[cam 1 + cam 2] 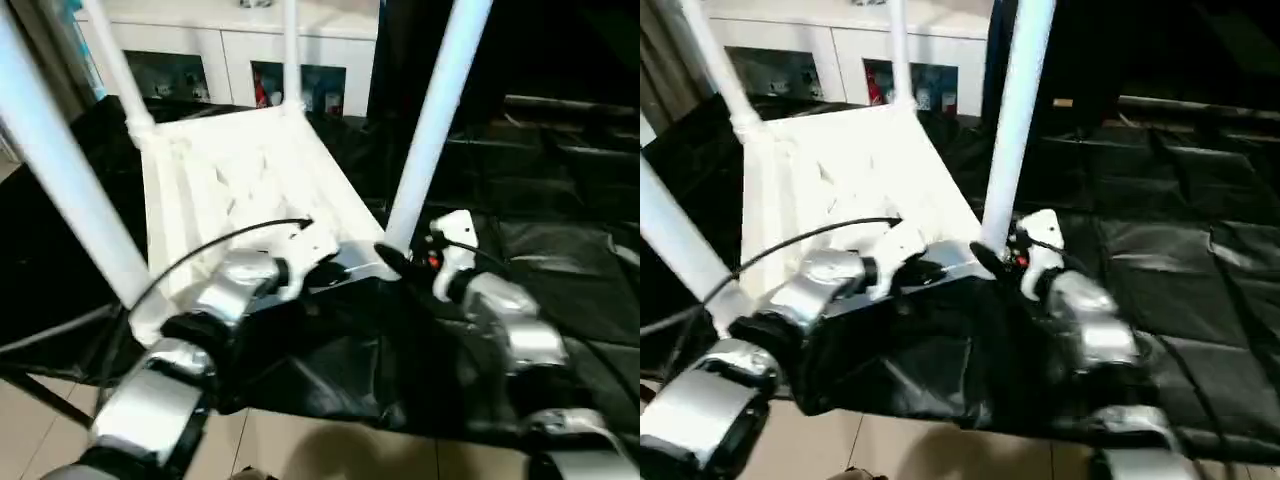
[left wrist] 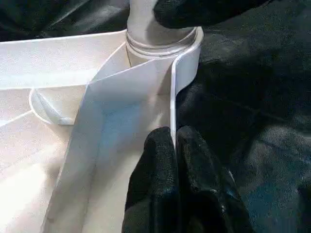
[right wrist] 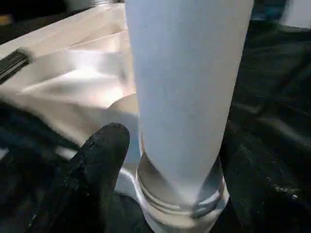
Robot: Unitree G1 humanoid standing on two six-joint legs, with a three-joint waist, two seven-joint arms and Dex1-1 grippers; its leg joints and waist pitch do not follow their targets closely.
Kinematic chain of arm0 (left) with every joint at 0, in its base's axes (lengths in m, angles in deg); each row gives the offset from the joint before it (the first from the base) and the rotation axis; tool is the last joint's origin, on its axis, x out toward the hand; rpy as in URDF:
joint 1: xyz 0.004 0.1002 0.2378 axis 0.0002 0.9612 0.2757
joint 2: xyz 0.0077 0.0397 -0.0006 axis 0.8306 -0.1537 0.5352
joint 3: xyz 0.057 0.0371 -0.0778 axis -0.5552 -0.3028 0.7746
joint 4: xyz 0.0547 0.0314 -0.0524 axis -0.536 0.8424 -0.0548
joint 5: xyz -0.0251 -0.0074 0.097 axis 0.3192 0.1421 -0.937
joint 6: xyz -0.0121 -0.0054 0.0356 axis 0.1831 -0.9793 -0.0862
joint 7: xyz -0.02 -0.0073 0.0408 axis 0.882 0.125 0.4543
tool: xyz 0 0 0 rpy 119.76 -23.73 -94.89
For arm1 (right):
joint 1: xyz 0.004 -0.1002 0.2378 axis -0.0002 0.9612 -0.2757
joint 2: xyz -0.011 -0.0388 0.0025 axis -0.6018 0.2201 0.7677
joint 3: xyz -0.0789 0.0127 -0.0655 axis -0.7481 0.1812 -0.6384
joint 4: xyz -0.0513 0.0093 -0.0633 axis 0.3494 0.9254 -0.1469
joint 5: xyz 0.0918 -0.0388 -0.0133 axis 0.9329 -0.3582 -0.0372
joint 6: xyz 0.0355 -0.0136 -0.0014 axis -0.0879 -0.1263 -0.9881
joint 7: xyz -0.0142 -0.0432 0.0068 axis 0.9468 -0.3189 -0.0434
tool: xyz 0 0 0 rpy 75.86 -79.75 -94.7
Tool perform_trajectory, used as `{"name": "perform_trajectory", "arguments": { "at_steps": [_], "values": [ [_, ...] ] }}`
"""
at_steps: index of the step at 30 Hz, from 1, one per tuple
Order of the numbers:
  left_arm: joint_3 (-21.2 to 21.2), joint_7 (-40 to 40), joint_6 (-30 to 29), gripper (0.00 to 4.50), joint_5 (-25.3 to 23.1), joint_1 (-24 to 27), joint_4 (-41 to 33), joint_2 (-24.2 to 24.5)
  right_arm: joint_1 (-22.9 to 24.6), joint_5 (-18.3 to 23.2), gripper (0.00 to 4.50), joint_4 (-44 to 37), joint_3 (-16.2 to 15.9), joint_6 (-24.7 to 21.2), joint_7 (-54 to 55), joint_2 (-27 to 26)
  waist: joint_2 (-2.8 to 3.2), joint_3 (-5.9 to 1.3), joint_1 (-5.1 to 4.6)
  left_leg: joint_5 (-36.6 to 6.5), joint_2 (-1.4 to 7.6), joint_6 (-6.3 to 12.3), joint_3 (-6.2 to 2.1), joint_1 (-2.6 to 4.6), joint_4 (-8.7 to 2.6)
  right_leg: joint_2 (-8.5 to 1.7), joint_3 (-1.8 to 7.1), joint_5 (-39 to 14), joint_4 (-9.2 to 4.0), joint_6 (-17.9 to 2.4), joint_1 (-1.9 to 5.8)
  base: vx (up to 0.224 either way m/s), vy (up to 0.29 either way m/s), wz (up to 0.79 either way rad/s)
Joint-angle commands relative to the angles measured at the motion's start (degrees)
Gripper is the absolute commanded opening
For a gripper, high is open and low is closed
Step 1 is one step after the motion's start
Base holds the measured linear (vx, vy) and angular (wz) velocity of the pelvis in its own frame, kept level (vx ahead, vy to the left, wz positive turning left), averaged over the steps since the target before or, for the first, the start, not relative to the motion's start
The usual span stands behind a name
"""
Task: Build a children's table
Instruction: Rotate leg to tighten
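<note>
The children's table (image 1: pixel 235 190) is lying upside down on the black-draped worktop (image 1: pixel 570 270), ribbed underside up, so the corner sockets can take legs; four legs are standing in them. The left gripper (image 2: pixel 174 145) is pinched together on the thin rim wall, probably as a brace. The right gripper (image 3: pixel 170 160) is set apart around the near-right leg (image 1: pixel 430 130) at its socket (image 2: pixel 163 46), judged for seating.

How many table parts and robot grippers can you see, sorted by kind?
White table legs: 4
White tabletop: 1
Black-fingered grippers, left gripper and right gripper: 2
Total: 7
</note>
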Motion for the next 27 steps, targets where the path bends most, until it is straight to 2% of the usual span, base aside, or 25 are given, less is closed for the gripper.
{"name": "perform_trajectory", "arguments": {
  "at_steps": [1,2,3,4,7,8,9,10,11,13,14,16,17,22,23,26,27],
  "values": [
    [-0.23,3.5,2.22,0.0,1.71,0.52,-3.1,-0.19,1.22,0.86,3.07,-1.23,-7.03,-1.5,-9.75,-0.93,-1.12,-3.66,0.55,-11.38,5.14,3.38,-2.79,0.63,-3.76,-5.72,3.69,-12.07,-3.8,-12.53,2.2,0.0,0.0,0.0],
    [-0.34,5.83,2.17,0.0,2.26,1.2,-4.03,0.61,1.24,1.33,3.07,-1.55,-7.16,-1.54,-11.71,0.16,-1.02,-3.74,0.72,-9.99,5.27,3.99,-2.9,0.37,-3.67,-5.88,3.57,-10.82,-3.4,-13.17,2.41,0.0,0.0,0.0],
    [-0.41,7.39,2.12,0.0,2.67,1.67,-4.72,1.15,1.21,1.55,3.07,-1.62,-7.24,-1.47,-12.91,0.83,-1.25,-3.68,0.7,-9.67,5.2,4.41,-2.73,0.3,-3.6,-5.73,3.54,-10.68,-3.43,-13.24,2.31,0.0,0.0,0.0],
    [-0.57,9.56,2.03,0.0,3.3,2.34,-5.73,1.97,1.18,1.74,3.07,-1.78,-7.3,-1.48,-14.72,1.74,-0.93,-3.53,0.78,-9.96,5.27,4.33,-2.68,0.5,-3.55,-5.68,3.67,-11.07,-3.43,-13.48,1.92,0.0,0.0,0.0],
    [-0.79,12.9,2.28,0.0,4.2,3.6,-7.5,3.71,0.97,1.62,3.07,-2.2,-7.46,-2.65,-18.18,3.56,-0.79,-3.62,0.89,-10.66,5.49,3.63,-2.75,0.63,-3.62,-5.51,3.64,-10.75,-3.06,-14.09,1.92,0.0,0.0,0.0],
    [-0.87,15.09,2.19,0.0,4.64,4.44,-8.59,4.79,0.93,1.57,3.07,-2.35,-7.84,-3.05,-20.65,4.66,-2.23,-3.64,0.69,-9.99,5.51,3.92,-2.5,0.78,-3.61,-5.29,3.67,-9.48,-2.92,-14.25,1.85,0.0,0.0,0.0],
    [-0.91,15.57,2.16,0.0,4.75,4.64,-8.88,5.04,0.91,1.63,3.07,-2.36,-7.91,-3.13,-21.13,4.87,-1.81,-3.66,1.01,-9.44,5.51,3.98,-2.66,0.6,-3.5,-5.6,3.69,-9.12,-2.54,-14.49,2.02,0.0,0.0,0.0],
    [-0.96,17.38,1.86,0.0,5.2,5.42,-10.1,5.96,0.79,1.99,3.07,-2.35,-8.27,-3.49,-23.02,5.65,-1.33,-3.65,1.21,-9.2,5.6,3.84,-2.57,0.85,-3.52,-5.69,3.72,-9.43,-2.73,-14.39,1.78,0.0,0.0,0.0],
    [-0.95,18.13,1.62,0.0,5.42,5.74,-10.7,6.35,0.7,2.11,3.07,-2.28,-8.47,-3.56,-23.85,5.97,-1.33,-3.6,1.23,-9.27,5.58,3.66,-2.55,0.76,-3.56,-5.58,3.71,-9.07,-2.66,-14.47,1.76,0.0,0.0,0.0],
    [-0.93,18.54,1.41,0.0,5.55,5.93,-11.09,6.57,0.63,2.17,3.07,-2.22,-8.61,-3.58,-24.35,6.16,-1.47,-3.56,1.3,-9.61,5.54,3.28,-2.51,0.88,-3.6,-5.57,3.74,-8.96,-2.67,-14.52,1.74,0.0,0.0,0.0],
    [-0.92,19.72,0.83,0.0,5.93,6.49,-12.19,7.18,0.52,2.11,3.07,-2.16,-9.02,-3.67,-25.35,6.47,-2.45,-3.51,1.22,-9.92,5.58,3.21,-2.42,0.87,-3.63,-5.65,3.75,-9.7,-2.77,-14.4,1.82,0.0,0.0,0.0],
    [-1.16,22.37,-0.31,0.0,6.61,7.89,-14.76,8.76,0.16,1.95,3.07,-1.88,-9.75,-3.74,-27.41,7.01,-1.85,-3.44,1.47,-10.28,5.63,2.67,-2.53,0.84,-3.65,-5.87,3.82,-11.73,-2.8,-14.01,1.75,0.0,0.0,0.0],
    [-1.2,22.61,-0.37,0.0,6.63,8.04,-15.01,8.92,0.1,1.97,2.84,-1.82,-9.77,-3.79,-27.58,7.03,-1.86,-3.41,1.45,-10.66,5.69,2.3,-2.57,0.93,-3.74,-5.78,3.79,-12.29,-2.81,-13.9,1.69,0.0,0.0,0.0],
    [-1.04,22.73,-0.8,0.0,6.48,8.49,-15.55,9.11,0.3,1.95,2.53,-1.96,-10.41,-4.35,-28.58,6.83,-1.94,-3.4,1.42,-10.61,5.61,1.67,-2.55,1.01,-3.75,-5.76,3.88,-11.75,-2.77,-13.76,1.66,0.0,0.0,0.0],
    [-1.05,22.64,-0.89,0.0,6.45,8.44,-15.57,9.02,0.51,1.86,2.43,-2.07,-10.68,-4.32,-28.76,6.9,-1.77,-3.45,1.45,-10.39,5.55,1.64,-2.57,0.95,-3.71,-5.75,3.87,-11.33,-2.68,-13.81,1.73,0.0,0.0,0.0],
    [-1.11,22.25,-1.44,0.0,6.36,8.6,-16.21,8.75,1.23,1.72,2.33,-2.5,-11.22,-4.48,-28.95,6.95,-1.93,-3.52,1.48,-9.68,5.51,1.87,-2.52,0.97,-3.61,-5.7,3.85,-10.02,-2.57,-14.02,1.8,0.0,0.0,0.0],
    [-1.07,21.72,-1.49,0.0,6.32,8.6,-16.22,8.5,1.57,1.73,2.29,-2.81,-11.33,-4.55,-28.88,6.89,-1.3,-3.54,1.51,-9.64,5.51,1.86,-2.59,0.95,-3.59,-5.7,3.84,-9.73,-2.54,-14.18,1.78,0.0,0.0,0.0]
  ]
}}
